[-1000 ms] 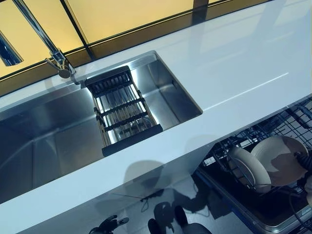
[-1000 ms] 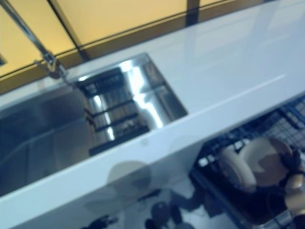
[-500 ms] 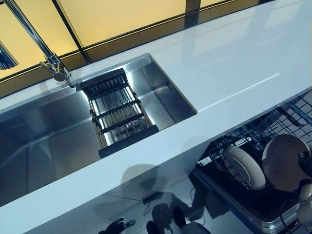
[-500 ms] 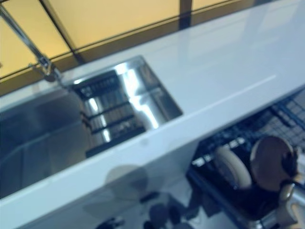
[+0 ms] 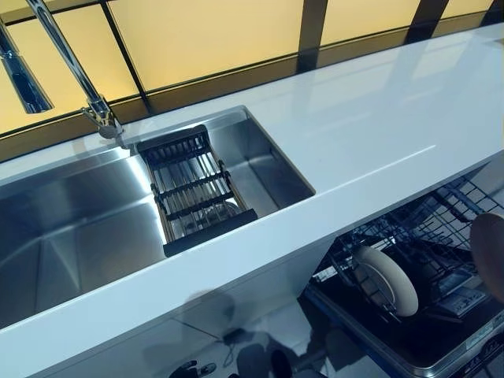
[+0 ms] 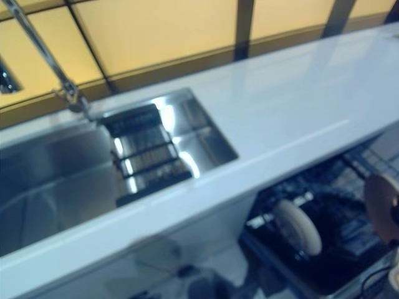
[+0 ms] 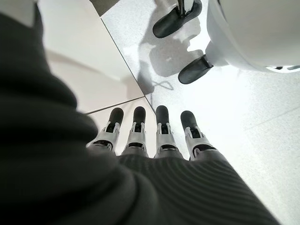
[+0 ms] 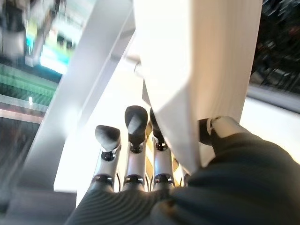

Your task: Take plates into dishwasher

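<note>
Gripping plate (image 8: pixel 197 70) in right hand (image 8: pixel 140 154), fingers and thumb pinching rim, above dishwasher rack (image 5: pixel 441 228). Second plate (image 5: pixel 386 279) upright in rack. Left hand (image 7: pixel 150 136) relaxed, empty, over floor. Likely stiff, breakable, slippery; best held by rim.

White countertop (image 5: pixel 378 118) holds a steel sink (image 5: pixel 71 228) with faucet (image 5: pixel 75 67) and black drain rack (image 5: pixel 193 189); amber-lit window panels (image 5: pixel 205 35) behind; pale floor (image 7: pixel 234 108) below.

A: Where's the light? 
B: Amber glow from the back panels (image 5: pixel 205 39); white glare streaks on the sink (image 5: pixel 260 169) and the worktop (image 5: pixel 370 118). 
A: Sharpness? 
B: Right eye view blurs; the floor (image 7: pixel 243 108) burns out white.
</note>
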{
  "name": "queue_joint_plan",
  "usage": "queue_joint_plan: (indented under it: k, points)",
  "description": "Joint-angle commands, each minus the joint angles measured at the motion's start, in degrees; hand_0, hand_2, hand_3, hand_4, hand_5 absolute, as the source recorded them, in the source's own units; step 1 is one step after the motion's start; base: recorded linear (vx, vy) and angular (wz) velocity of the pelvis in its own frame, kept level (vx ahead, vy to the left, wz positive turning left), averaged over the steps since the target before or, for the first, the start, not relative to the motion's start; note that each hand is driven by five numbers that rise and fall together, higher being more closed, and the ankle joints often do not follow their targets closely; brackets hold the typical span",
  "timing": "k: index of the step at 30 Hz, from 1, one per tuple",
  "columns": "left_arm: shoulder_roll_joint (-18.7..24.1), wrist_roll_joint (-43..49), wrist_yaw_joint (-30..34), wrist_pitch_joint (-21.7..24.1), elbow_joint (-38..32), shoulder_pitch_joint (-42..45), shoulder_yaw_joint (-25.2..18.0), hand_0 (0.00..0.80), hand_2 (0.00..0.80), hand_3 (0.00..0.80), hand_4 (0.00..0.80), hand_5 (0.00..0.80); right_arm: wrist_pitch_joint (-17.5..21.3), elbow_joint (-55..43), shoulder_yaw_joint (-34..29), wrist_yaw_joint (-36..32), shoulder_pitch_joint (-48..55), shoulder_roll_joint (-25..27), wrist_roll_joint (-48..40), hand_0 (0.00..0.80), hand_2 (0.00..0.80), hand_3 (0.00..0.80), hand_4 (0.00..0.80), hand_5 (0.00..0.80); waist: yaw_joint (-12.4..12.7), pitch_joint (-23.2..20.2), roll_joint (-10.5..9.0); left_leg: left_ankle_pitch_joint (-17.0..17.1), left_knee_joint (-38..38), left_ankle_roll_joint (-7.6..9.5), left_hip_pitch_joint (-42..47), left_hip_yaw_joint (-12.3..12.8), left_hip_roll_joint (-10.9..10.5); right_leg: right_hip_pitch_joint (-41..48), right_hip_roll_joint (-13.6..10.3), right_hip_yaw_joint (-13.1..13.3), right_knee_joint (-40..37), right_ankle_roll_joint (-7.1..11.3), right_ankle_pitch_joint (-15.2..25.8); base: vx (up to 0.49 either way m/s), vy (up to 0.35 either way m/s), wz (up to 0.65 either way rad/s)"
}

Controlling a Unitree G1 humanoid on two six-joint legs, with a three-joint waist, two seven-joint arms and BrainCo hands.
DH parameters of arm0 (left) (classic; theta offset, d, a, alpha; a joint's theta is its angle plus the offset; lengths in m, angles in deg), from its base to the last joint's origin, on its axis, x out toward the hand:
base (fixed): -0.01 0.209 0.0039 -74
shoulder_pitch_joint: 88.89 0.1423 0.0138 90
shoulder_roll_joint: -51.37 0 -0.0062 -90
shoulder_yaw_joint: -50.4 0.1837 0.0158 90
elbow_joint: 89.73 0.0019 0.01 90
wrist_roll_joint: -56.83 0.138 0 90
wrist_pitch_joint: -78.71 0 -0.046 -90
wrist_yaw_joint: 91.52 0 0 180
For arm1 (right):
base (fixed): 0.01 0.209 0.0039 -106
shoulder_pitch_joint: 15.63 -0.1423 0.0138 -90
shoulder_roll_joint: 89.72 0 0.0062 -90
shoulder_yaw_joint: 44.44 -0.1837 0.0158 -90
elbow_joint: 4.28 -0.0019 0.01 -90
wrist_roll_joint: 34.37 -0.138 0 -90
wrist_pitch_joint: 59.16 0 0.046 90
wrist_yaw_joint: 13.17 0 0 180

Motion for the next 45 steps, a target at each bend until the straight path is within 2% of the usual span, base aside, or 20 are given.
queue_joint_plan:
  k: [1, 5, 11, 17, 29, 45]
  points:
    - [2.66, 0.30, 0.29, -0.78, 1.96, -1.06, -0.20, 0.000, 0.000, 0.000, 0.000, 0.000, 1.93, 0.77, -3.96, -0.38, -2.21, 5.03, 7.55, 0.800, 0.800, 0.800, 0.800, 0.800, 2.93, -2.25, -1.45, -5.60, 0.33, 1.30, 1.40, -0.82, 0.74, -0.88, 0.56, -1.50, 2.28, 5.58, -2.60, 0.000, 0.000, 0.00]
    - [2.99, 0.28, 0.61, -1.32, 2.01, -1.20, -0.65, 0.000, 0.000, 0.000, 0.000, 0.000, 4.35, 1.23, -2.06, -2.78, -3.36, 6.06, 9.83, 0.800, 0.800, 0.800, 0.800, 0.800, 3.46, -2.51, -1.99, -4.89, 0.33, 1.44, 0.94, -0.53, 0.66, -1.17, 0.63, -1.75, 2.32, 5.35, -2.20, -0.025, -0.016, 0.00]
    - [3.42, 0.43, 1.11, -1.13, 2.32, -1.26, -0.62, 0.000, 0.000, 0.000, 0.000, 0.000, 6.51, 3.38, 3.30, -6.85, -7.85, 5.45, 4.43, 0.800, 0.800, 0.800, 0.800, 0.800, 4.62, -2.48, -2.30, -4.56, 0.33, 1.57, 0.81, -1.37, 0.51, -0.94, 0.63, -2.18, 2.26, 5.18, -2.18, 0.000, -0.007, 0.02]
    - [3.73, 0.59, 1.47, -0.86, 2.23, -1.42, -0.65, 0.000, 0.000, 0.000, 0.000, 0.000, 8.31, 5.45, 9.31, -11.10, -13.03, 4.12, 4.59, 0.800, 0.800, 0.800, 0.800, 0.800, 5.72, -2.20, -2.28, -4.07, 0.33, 1.68, 0.28, -2.31, 0.27, -0.94, 0.57, -2.48, 1.96, 4.79, -1.99, 0.002, -0.017, 0.06]
    - [4.59, 0.66, 2.04, -1.26, 1.00, -2.27, -1.39, 0.000, 0.000, 0.000, 0.000, 0.000, 8.04, 8.34, 16.42, -14.14, -17.49, 3.20, 12.93, 0.800, 0.800, 0.800, 0.800, 0.800, 7.05, -0.85, -2.07, -3.21, 0.33, 1.54, -1.00, -3.76, 0.20, -1.43, 0.45, -3.50, 1.74, 4.44, -1.81, -0.010, -0.019, 0.03]
    - [4.89, 1.15, 2.60, -1.59, 0.19, -3.28, -1.66, 0.000, 0.000, 0.000, 0.000, 0.000, 5.50, 11.17, 20.74, -19.19, -18.37, 0.69, 14.99, 0.800, 0.800, 0.800, 0.800, 0.800, 7.34, -0.11, -1.64, -3.02, 0.33, 1.42, -1.59, -4.04, 0.24, -1.77, 0.26, -3.91, 1.65, 4.43, -1.91, -0.006, -0.006, 0.03]
